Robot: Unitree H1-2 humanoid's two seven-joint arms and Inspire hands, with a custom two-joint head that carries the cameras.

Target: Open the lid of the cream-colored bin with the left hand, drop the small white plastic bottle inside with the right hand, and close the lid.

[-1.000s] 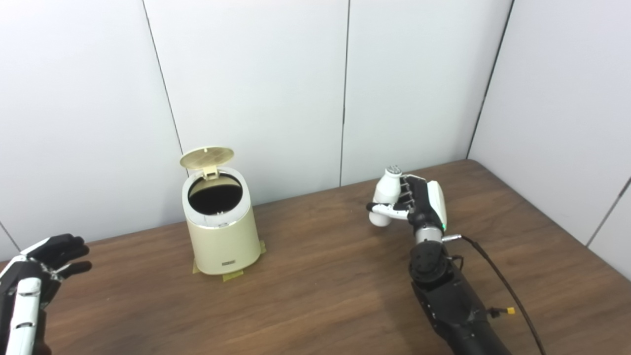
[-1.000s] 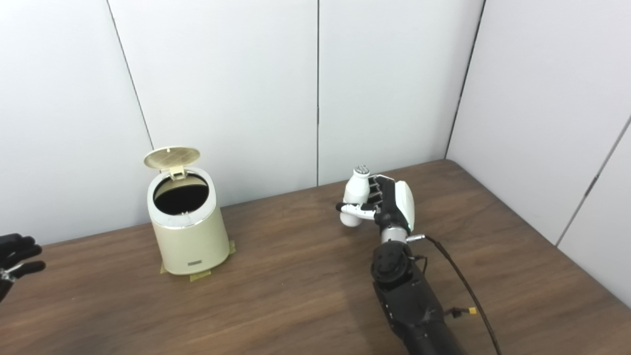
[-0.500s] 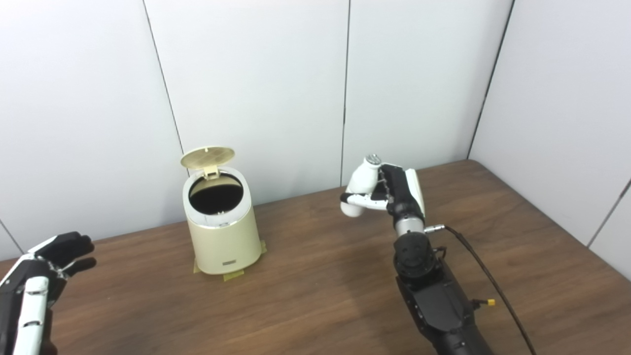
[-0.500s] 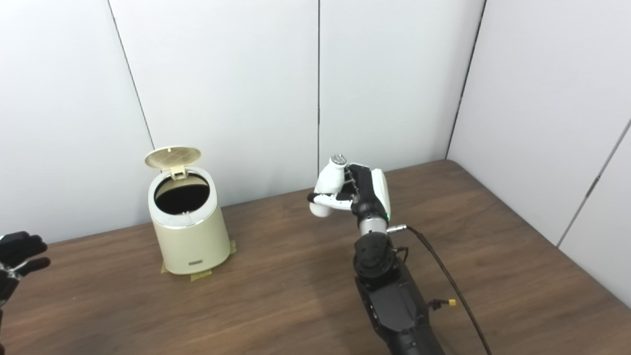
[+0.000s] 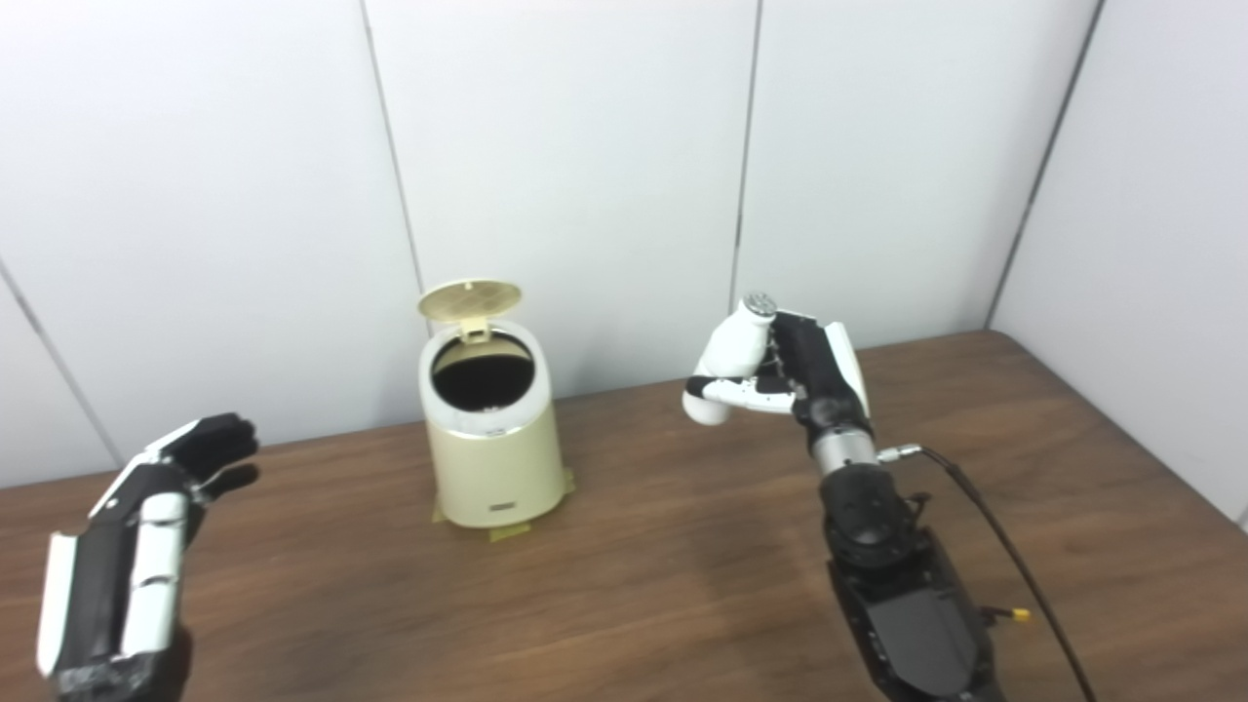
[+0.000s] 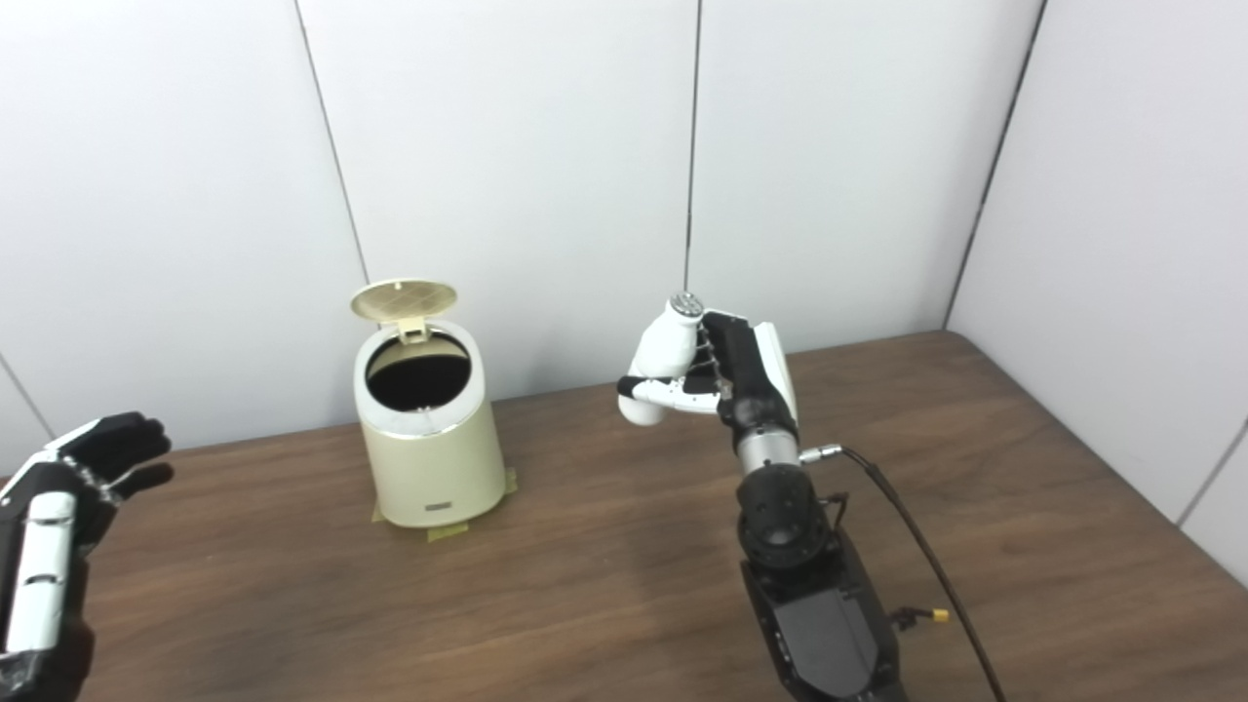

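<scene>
The cream-colored bin [image 5: 494, 451] stands on the brown table near the back wall, taped down at its base. Its round lid [image 5: 469, 299] is tipped up behind the dark opening. My right hand [image 5: 807, 374] is raised above the table to the right of the bin, shut on the small white plastic bottle [image 5: 728, 358], which tilts with its cap up and to the right. My left hand [image 5: 148, 510] hovers at the far left, fingers apart and holding nothing, well clear of the bin.
The brown wooden table [image 5: 634, 575] runs back to white wall panels [image 5: 565, 175]. A black cable [image 5: 1014, 575] with a yellow connector trails from my right forearm over the table's right side.
The camera has swung left, shifting the whole picture right. My right hand has lifted the bottle higher and carried it closer to the bin. The left hand stays open at the left.
</scene>
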